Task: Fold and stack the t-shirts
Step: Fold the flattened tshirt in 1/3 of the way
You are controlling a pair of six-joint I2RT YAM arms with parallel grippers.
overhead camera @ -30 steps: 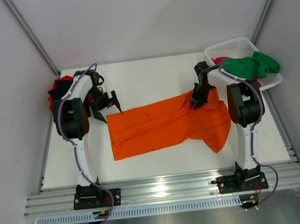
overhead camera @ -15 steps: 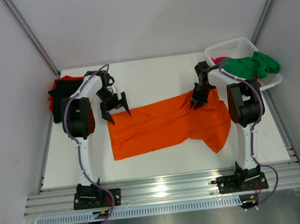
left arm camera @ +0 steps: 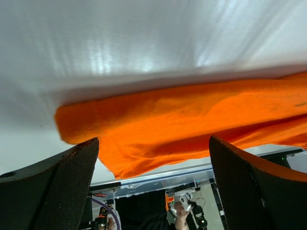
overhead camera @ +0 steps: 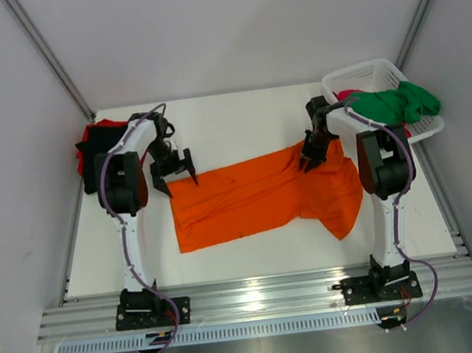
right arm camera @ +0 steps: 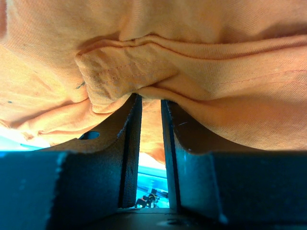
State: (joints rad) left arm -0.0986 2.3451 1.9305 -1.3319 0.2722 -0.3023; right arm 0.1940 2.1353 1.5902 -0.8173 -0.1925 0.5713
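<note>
Swinging in from 10 o'clock, the left claw [overhead camera: 174,169] is now hanging wide open just over the far left corner of the orange shirt [overhead camera: 247,197]. The right claw [overhead camera: 312,158] is staying put, pinching a bunched fold at that shirt's 2 o'clock end. The orange shirt is lying crosswise mid-bench [overhead camera: 238,124]. A green shirt [overhead camera: 396,103] is draping over the basket [overhead camera: 371,76] at 2 o'clock; a red shirt [overhead camera: 103,124] and black shirt [overhead camera: 92,152] are sitting at 10 o'clock.

The bright orange cloth t-shirt [overhead camera: 256,196] is matt, soft knit with a stitched hem. The white counter [overhead camera: 229,125] is smooth and faintly shiny. At upper right sits a white plastic lattice basket [overhead camera: 375,75]. Along the bottom, a ribbed metal rail [overhead camera: 261,299] gleams.
</note>
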